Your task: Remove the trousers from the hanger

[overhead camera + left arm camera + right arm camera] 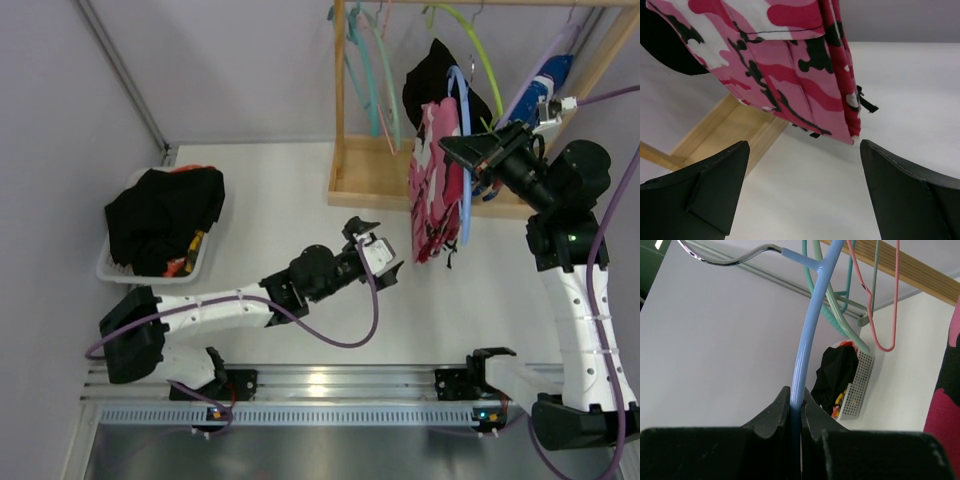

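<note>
Sheathed in white shell along the links of the left arm (220, 305) and right arm (590, 320), with bulky matte-black housings at joints and bases. Trailed by a purple cable (340, 338) looping off each. Tipped in black: broad wedge-shaped fingers (715, 192) on the left gripper (378, 247) and the right gripper (455, 150). Marked with a small green light (572, 238) on the right arm's black joint

Open table (300, 190) separates the left tool (378, 248) from the camouflage trousers (432, 190), with the rack base (365, 185) behind them.
</note>
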Robot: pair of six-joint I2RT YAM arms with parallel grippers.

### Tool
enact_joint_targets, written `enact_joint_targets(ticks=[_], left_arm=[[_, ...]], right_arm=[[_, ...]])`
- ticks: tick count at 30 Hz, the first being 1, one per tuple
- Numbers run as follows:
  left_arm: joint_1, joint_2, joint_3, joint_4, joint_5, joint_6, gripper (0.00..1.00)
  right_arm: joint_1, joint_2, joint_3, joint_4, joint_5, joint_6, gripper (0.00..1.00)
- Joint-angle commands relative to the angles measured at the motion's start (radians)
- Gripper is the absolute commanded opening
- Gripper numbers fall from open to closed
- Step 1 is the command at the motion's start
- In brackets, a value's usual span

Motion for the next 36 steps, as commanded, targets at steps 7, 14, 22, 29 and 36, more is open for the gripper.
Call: enact_joint_targets(ticks=[7,14,22,29,36], left_arm=[[-0.056,0.221,0.07,0.334,-0.132,0.038,0.99],[-0.056,0.316,0.112,0.379,-0.117,-0.004,0.99],[-0.05,0.473,0.214,0.412,-0.23,0.051,0.99],[-0.05,0.445,0.158,0.44,-0.166,0.042,0.99],[-0.045,0.5,0.171,0.434,-0.279,0.069,0.99]], right_arm=[[-0.007,-0.006,0.159,0.128,0.079,-0.013,0.0],[-0.007,0.012,0.17,0.11,0.116,0.021,0.0],[-0.007,0.011,0.172,0.107,0.122,0.024,0.0],[-0.007,0.012,0.172,0.093,0.137,0.004,0.0],[-0.007,0.018,0.176,0.102,0.133,0.017,0.0]])
